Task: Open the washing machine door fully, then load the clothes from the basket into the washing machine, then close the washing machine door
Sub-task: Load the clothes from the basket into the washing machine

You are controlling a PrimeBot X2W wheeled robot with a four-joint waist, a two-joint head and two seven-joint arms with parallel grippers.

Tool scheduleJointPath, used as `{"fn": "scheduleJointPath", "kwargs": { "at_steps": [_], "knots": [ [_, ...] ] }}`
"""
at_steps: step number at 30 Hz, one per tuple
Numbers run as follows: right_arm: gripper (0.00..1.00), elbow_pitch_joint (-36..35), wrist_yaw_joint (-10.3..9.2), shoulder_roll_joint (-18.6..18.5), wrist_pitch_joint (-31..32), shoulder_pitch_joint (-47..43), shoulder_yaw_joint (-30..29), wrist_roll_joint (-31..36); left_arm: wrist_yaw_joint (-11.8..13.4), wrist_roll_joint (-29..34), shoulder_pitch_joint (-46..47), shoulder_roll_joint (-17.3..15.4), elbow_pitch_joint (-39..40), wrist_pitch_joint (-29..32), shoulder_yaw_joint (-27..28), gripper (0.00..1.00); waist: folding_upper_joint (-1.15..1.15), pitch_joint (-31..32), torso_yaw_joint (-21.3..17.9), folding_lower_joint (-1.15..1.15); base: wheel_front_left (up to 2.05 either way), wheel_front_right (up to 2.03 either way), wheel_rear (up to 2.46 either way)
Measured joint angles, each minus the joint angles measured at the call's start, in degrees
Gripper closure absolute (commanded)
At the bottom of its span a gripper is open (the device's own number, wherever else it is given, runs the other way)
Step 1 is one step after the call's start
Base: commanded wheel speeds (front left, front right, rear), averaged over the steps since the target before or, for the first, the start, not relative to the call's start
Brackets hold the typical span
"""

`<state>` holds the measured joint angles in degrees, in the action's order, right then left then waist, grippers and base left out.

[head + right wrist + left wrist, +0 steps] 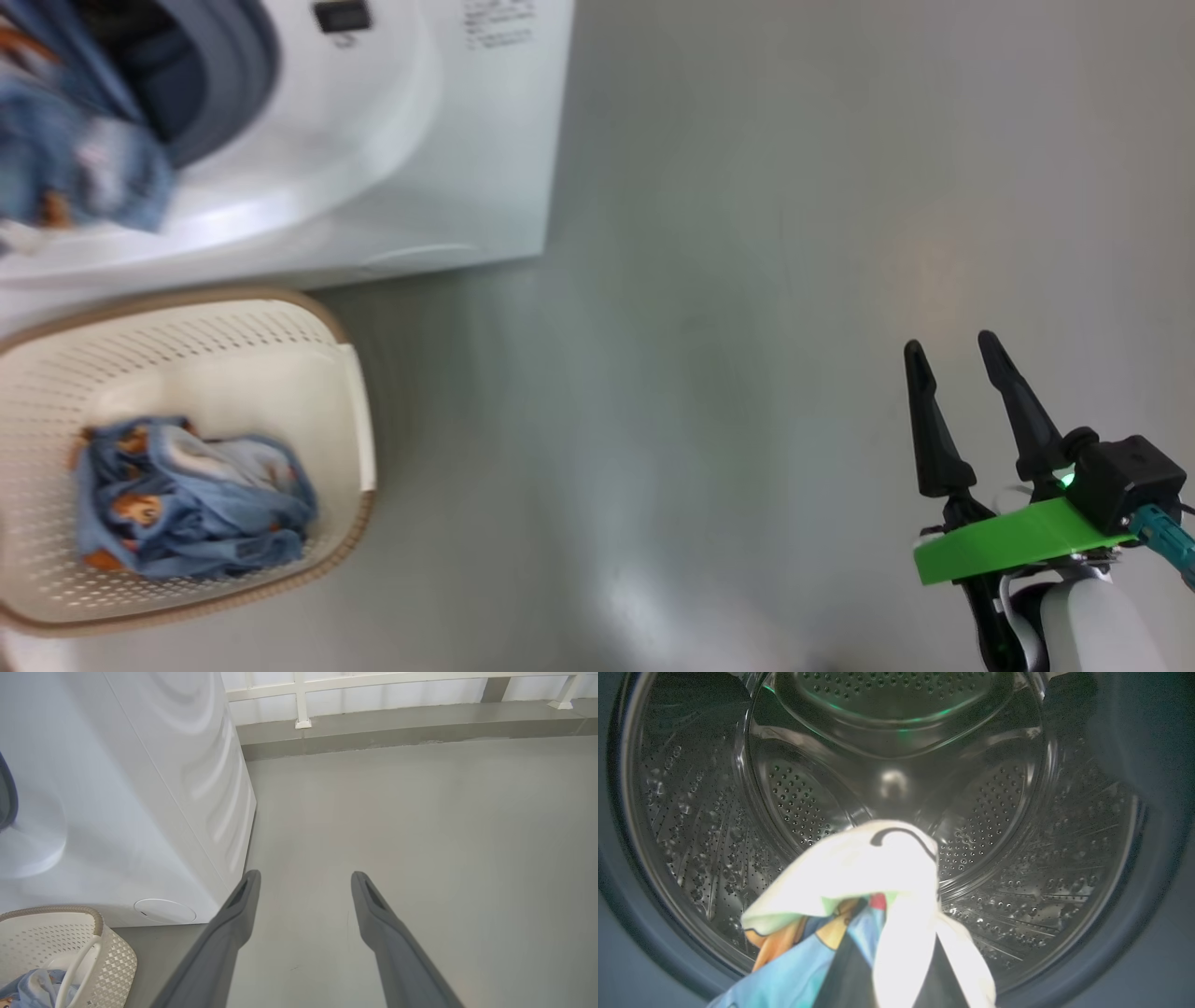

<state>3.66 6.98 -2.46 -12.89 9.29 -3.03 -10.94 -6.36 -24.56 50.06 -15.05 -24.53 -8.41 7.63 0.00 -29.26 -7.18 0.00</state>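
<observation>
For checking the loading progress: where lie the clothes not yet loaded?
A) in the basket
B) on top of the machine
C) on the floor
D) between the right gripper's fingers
A: light-blue clothes lie inside the basket, and the right gripper is open and empty.

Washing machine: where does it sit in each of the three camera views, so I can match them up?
Head view: washing machine upper left, white front, clothes hanging at its opening.
Left wrist view: we look straight into its steel drum, past clothes at bottom centre.
Right wrist view: its white body runs down the left, filter cover low.
Shared landmark: the basket, lower left in head and right wrist views.
</observation>
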Motion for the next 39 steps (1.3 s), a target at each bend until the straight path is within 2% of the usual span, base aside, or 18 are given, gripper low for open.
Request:
{"fn": "scheduleJointPath", "kwargs": {
  "at_steps": [4,8,14,18,25,29,39],
  "knots": [
    [0.00,1.0,0.00,0.0,-0.8,1.6,0.5,-0.7,-0.3,0.1,6.4,-5.7,-2.7,2.3,0.0,1.00,0.00,-3.3,-1.9,0.00,0.00,0.00,0.00],
    [0.00,2.0,0.00,0.0,-1.2,3.0,1.0,-1.8,-0.5,0.1,12.1,-9.8,-5.9,4.8,-1.0,1.00,0.00,-6.5,-3.9,0.00,0.00,0.00,0.00],
    [0.00,3.1,0.00,0.0,-1.4,5.1,2.6,-3.2,-0.7,-0.5,21.5,-13.8,-11.0,6.4,-4.0,1.00,0.00,-10.9,-6.6,0.00,0.00,0.00,0.00],
    [0.00,3.0,0.00,0.0,-1.4,6.3,3.3,-3.7,-1.0,-0.4,27.3,-16.2,-14.2,5.0,-5.5,1.00,0.00,-12.9,-8.5,0.00,0.00,0.00,0.00],
    [0.00,2.9,0.00,0.1,-1.4,6.4,4.0,-3.9,-1.0,-0.1,36.8,-17.6,-18.0,-1.3,-7.9,1.00,0.00,-15.1,-10.9,0.00,0.00,0.00,0.00],
    [0.00,2.9,0.00,0.1,-1.4,6.6,4.0,-4.2,-1.0,0.1,37.2,-17.4,-21.6,-1.1,-11.7,1.00,0.00,-15.8,-11.2,0.00,0.00,0.00,0.00],
    [0.00,2.9,0.00,0.1,-1.4,8.0,4.1,-4.4,-1.0,0.1,38.4,-17.4,-29.8,-1.2,-14.9,1.00,0.00,-16.6,-11.2,0.00,0.00,0.00,0.00]
  ]
}}
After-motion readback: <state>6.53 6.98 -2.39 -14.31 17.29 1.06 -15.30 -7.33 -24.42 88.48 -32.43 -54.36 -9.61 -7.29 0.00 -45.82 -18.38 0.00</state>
